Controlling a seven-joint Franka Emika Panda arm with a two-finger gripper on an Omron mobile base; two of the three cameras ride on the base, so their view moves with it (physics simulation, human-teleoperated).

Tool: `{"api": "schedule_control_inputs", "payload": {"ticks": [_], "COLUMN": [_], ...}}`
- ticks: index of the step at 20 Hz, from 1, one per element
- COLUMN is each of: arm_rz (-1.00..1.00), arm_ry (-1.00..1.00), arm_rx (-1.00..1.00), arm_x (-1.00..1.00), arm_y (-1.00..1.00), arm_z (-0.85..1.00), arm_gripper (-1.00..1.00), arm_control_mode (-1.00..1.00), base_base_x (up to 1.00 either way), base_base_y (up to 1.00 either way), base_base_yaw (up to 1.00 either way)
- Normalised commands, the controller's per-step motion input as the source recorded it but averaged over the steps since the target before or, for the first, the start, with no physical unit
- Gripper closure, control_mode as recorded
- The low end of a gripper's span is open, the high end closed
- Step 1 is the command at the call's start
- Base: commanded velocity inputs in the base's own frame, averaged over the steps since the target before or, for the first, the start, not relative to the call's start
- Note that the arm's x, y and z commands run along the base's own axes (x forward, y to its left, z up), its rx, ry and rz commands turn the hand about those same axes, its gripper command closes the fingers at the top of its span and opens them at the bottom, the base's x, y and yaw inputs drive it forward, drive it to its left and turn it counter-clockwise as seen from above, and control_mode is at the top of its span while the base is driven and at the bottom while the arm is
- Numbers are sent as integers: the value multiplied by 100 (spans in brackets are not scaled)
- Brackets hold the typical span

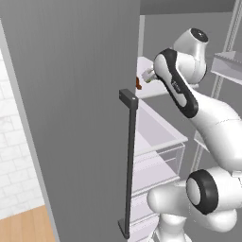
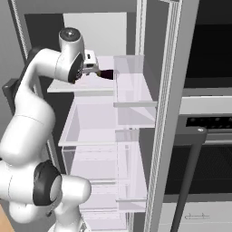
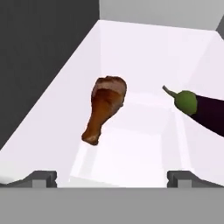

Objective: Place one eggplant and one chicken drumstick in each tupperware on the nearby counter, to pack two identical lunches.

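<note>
No legible text, labels, brands, numbers or signs were found in any view. A row of small pale marks on the oven's dark control strip [image 2: 209, 121], at about 3 o'clock in the right base view, was possibly lettering, too small to read.

The chicken drumstick [image 3: 104, 108] just ahead of the gripper [image 3: 112, 178] looks browned and slightly rough, paler at the meaty end. Beside it, the eggplant [image 3: 205, 111] is smooth dark purple with a matt green cap. Beneath both, the shelf [image 3: 131, 144] looks like smooth white plastic.
</note>
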Motion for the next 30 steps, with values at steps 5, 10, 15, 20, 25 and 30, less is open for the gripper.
{"api": "schedule_control_inputs", "payload": {"ticks": [5, 10, 15, 20, 25, 30], "arm_rz": [2, 3, 1, 0, -7, -3], "arm_ry": [4, 3, 1, 1, 0, -3], "arm_rx": [1, 0, 0, 0, 0, -1], "arm_x": [78, 62, 55, 22, -27, -4], "arm_y": [46, 14, 0, 4, 0, 0], "arm_z": [-23, -27, -27, -23, -45, -18], "arm_gripper": [-100, -100, -100, -100, 100, 100], "arm_control_mode": [-100, -100, -100, -100, -100, -100], "base_base_x": [0, 0, 0, 0, 0, 0], "base_base_y": [0, 0, 0, 0, 0, 0], "base_base_yaw": [0, 0, 0, 0, 0, 0]}}
